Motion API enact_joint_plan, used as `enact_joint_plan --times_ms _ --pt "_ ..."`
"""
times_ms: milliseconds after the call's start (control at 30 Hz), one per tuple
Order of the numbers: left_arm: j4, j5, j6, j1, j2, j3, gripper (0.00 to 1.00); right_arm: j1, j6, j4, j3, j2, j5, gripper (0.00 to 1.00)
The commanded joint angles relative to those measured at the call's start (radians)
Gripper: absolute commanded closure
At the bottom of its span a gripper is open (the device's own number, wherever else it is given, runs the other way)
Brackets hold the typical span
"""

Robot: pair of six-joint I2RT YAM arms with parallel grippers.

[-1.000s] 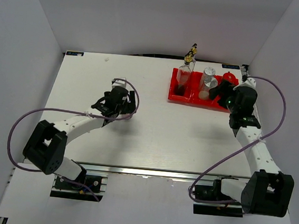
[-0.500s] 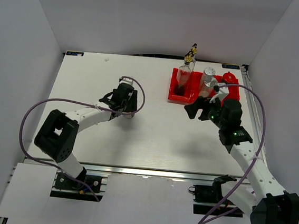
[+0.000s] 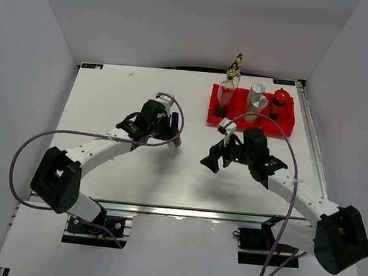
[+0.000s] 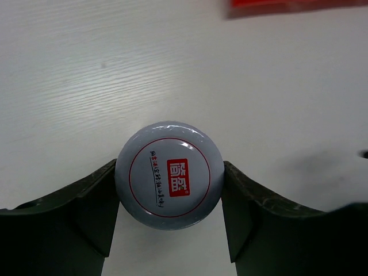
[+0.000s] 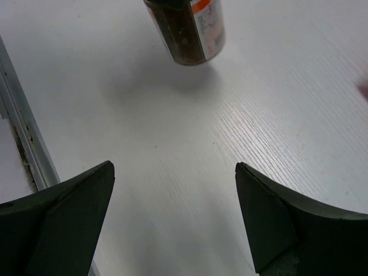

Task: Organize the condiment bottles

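Note:
My left gripper (image 3: 173,139) is shut on the silver-lidded jar (image 4: 169,175); both fingers press the sides of its lid, left of the table's middle. A dark-filled jar with an orange label (image 5: 187,29) shows at the top of the right wrist view, its top cut off. My right gripper (image 3: 216,159) is open and empty over bare table, right of the left gripper. In the red tray (image 3: 237,122) stand a glass bottle (image 3: 225,96), two silver-capped shakers (image 3: 257,99) and the red-lidded jar (image 3: 278,103). A second glass bottle (image 3: 236,66) stands behind the tray.
The tray sits at the back right, and its edge shows at the top of the left wrist view (image 4: 287,6). A metal rail (image 5: 23,144) runs along the table's near edge, close to my right gripper. White walls enclose the table on three sides.
My right arm has drawn back from the tray and swung left toward the table's middle, uncovering the red-lidded jar. My left gripper has moved right.

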Motion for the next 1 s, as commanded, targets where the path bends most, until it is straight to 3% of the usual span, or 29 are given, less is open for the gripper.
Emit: enact_joint_plan --times_ms 0,233,667,867,967 --pt "0.072 0.141 0.014 -0.091 -0.122 0.019 1.00 0.057 -0.093 0.087 0.054 0.060 -0.010 0.11" --pt "0.075 0.136 0.010 -0.219 -0.156 0.019 1.00 0.123 -0.101 0.138 0.120 0.210 0.135 0.11" --pt "0.130 0.216 -0.026 -0.250 -0.182 0.015 1.00 0.136 -0.042 0.445 0.003 0.198 -0.070 0.19" --pt "0.144 0.233 -0.033 -0.251 -0.205 0.008 1.00 0.134 0.005 0.535 -0.012 0.217 -0.069 0.34" --pt "0.144 0.240 -0.037 -0.251 -0.214 0.005 0.97 0.134 0.039 0.610 -0.034 0.218 -0.059 0.51"
